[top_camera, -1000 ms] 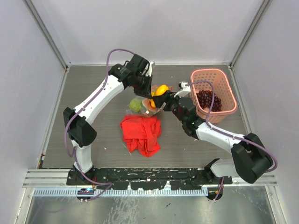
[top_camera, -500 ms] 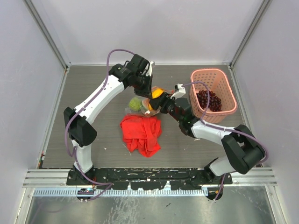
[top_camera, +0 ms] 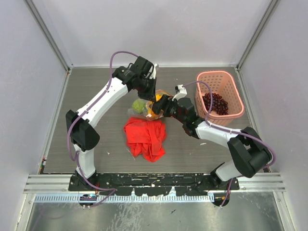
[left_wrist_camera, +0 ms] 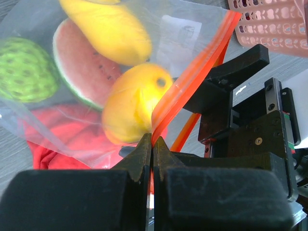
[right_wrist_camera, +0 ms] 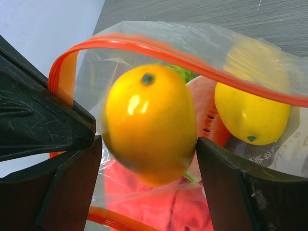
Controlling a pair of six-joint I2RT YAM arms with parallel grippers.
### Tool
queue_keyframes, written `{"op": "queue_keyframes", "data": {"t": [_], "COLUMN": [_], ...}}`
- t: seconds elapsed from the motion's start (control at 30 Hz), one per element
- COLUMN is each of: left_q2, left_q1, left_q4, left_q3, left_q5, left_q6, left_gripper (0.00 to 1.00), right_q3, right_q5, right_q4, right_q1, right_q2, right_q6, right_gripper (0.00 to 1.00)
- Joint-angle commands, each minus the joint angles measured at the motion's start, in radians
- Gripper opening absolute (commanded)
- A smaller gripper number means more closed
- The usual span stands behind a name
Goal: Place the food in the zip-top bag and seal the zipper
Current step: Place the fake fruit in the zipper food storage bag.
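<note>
The zip-top bag [top_camera: 153, 103] lies on the bench [top_camera: 192, 149] at the far edge of the red cloth [top_camera: 144, 137], its lower part overlapping the cloth. The left hand [left_wrist_camera: 152, 142] reaches in from the far side of the cloth. Its two fingers are pressed flat together on the zipper [left_wrist_camera: 192, 79], so the red-orange strip is pinched between them and runs up and away from the tips.

The right hand [right_wrist_camera: 148, 142] comes in from the cloth's far right corner, its fingers parted about a fruit's width. They are opening around the mango [right_wrist_camera: 147, 122], letting it go. The mango sits in the open mouth of the bag, with the zipper arching over it. In the left wrist view it shows through the clear plastic.

Deeper in the bag, above the cloth's far edge, are the watermelon slice [left_wrist_camera: 77, 67], the green fruit [left_wrist_camera: 21, 70] and the yellow lemon [left_wrist_camera: 108, 29]. The lemon lies just beside the mango. The grape bunch [top_camera: 215, 103] is in the pink basket [top_camera: 215, 73], well to the right of the cloth and beyond it.
</note>
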Motion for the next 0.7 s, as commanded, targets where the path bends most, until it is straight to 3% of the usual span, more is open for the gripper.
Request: {"op": "queue_keyframes", "data": {"t": [0.0,0.37,0.67], "left_q2": [-0.040,-0.058,-0.066], "left_q1": [0.008,0.019,0.022], "left_q4": [0.043,0.053,0.051], "left_q3": [-0.010,-0.032,-0.034], "left_q5": [0.003,-0.012,-0.015], "left_q6": [-0.006,0.001,0.006], "left_gripper": [0.00,0.00,0.00], "right_q3": [0.063,0.130,0.177], "right_q5": [-0.011,0.088,0.263], "right_q4": [-0.015,-0.274,-0.575], "right_q1": [0.005,0.001,-0.008], "right_q2": [-0.031,-0.164,-0.267], "right_q6": [-0.038,-0.142,-0.175], "right_gripper": [0.84,0.87,0.79]}}
